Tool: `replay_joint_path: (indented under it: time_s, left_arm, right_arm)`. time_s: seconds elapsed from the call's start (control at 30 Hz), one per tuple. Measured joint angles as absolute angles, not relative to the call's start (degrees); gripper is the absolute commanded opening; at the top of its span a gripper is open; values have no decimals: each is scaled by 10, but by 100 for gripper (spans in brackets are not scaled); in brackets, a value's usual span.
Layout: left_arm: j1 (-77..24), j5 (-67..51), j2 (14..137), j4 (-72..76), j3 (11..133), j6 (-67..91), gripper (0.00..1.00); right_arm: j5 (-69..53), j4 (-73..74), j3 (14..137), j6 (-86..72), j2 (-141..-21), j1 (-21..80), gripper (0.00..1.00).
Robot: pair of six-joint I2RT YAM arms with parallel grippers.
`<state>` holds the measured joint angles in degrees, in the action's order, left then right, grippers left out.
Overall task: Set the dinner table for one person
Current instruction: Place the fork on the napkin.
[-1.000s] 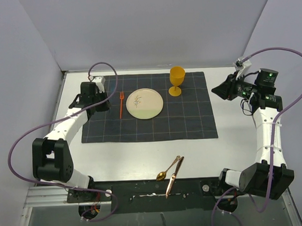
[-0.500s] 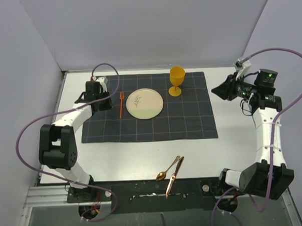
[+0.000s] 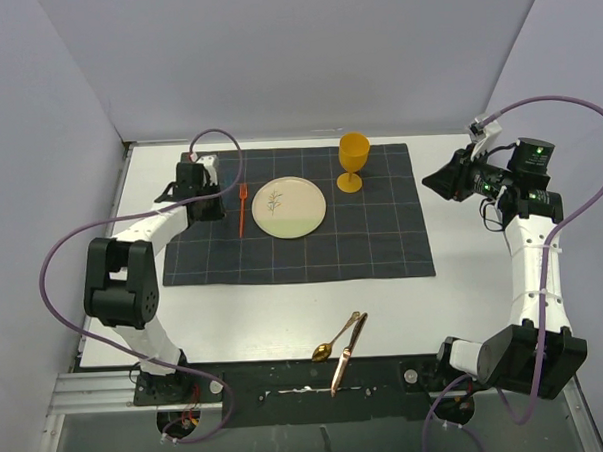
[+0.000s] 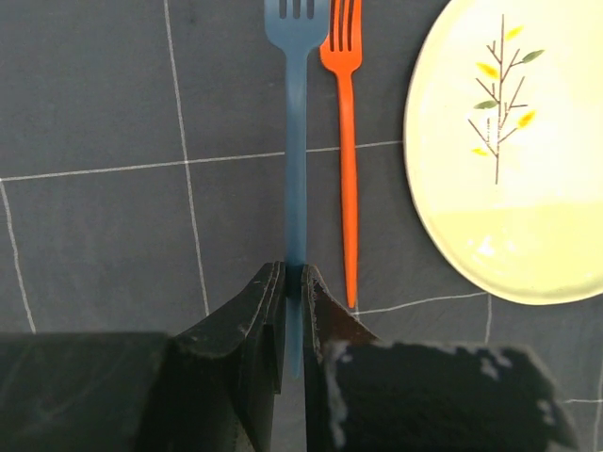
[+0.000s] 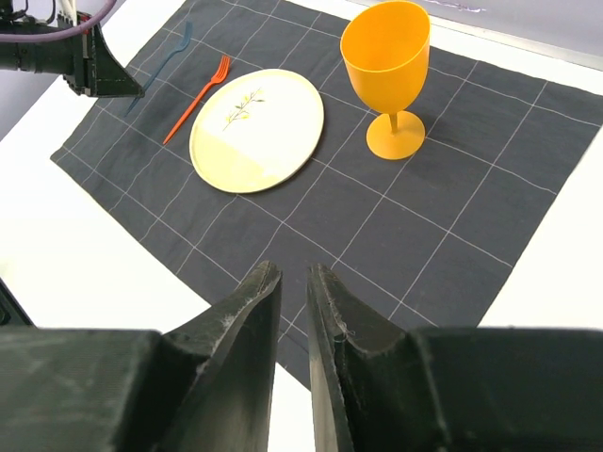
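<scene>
Left jaws (left wrist view): the left gripper (image 4: 292, 275) is clenched on the handle of a blue fork (image 4: 296, 141), whose tines point to 12 o'clock.
Orange fork: the orange fork (image 4: 348, 169) lies just beside the blue fork at its 3 o'clock, parallel to it, heads almost touching.
Plate: the cream plate (image 4: 509, 207) with a twig motif sits at 3 o'clock of the orange fork, apart from it.
Cloth: the dark grey grid placemat (image 4: 94, 235) lies under both forks and the plate.
Right jaws (right wrist view): the right gripper (image 5: 290, 278) has its fingers drawn nearly together with only a thin slit between them. It grasps nothing and hangs over the placemat's edge.
Goblet: the yellow goblet (image 5: 386, 66) stands upright on the placemat at 2 o'clock of the plate.
Dinner table (top view): the white dinner table (image 3: 464, 289) fills the workspace, with the placemat toward its 12 o'clock side.
Cutlery: a gold spoon (image 3: 335, 340) and gold knife (image 3: 349, 352) lie together at the table's 6 o'clock edge, the knife reaching over the dark rail.
Right arm: it is at 3 o'clock, off the placemat.
</scene>
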<state>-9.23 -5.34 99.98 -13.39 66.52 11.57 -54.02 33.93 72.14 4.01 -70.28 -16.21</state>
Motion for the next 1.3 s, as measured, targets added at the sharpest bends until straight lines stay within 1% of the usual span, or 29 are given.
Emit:
replay_joint_path:
  time_s: [0.1,0.5,0.83,1.3]
  left_arm:
    - [-94,-38,1004,-134,665,106,0]
    - [-109,8,1005,-119,665,82,0]
    - [-119,18,1039,-118,665,79,0]
    - [-119,26,1045,-118,665,83,0]
  right_arm:
    - [-540,339,721,40,-704,-162,17]
    - [-536,340,721,40,-717,-162,17]
    - [-516,348,721,42,-725,-162,17]
    - [-514,362,727,45,-730,-162,17]
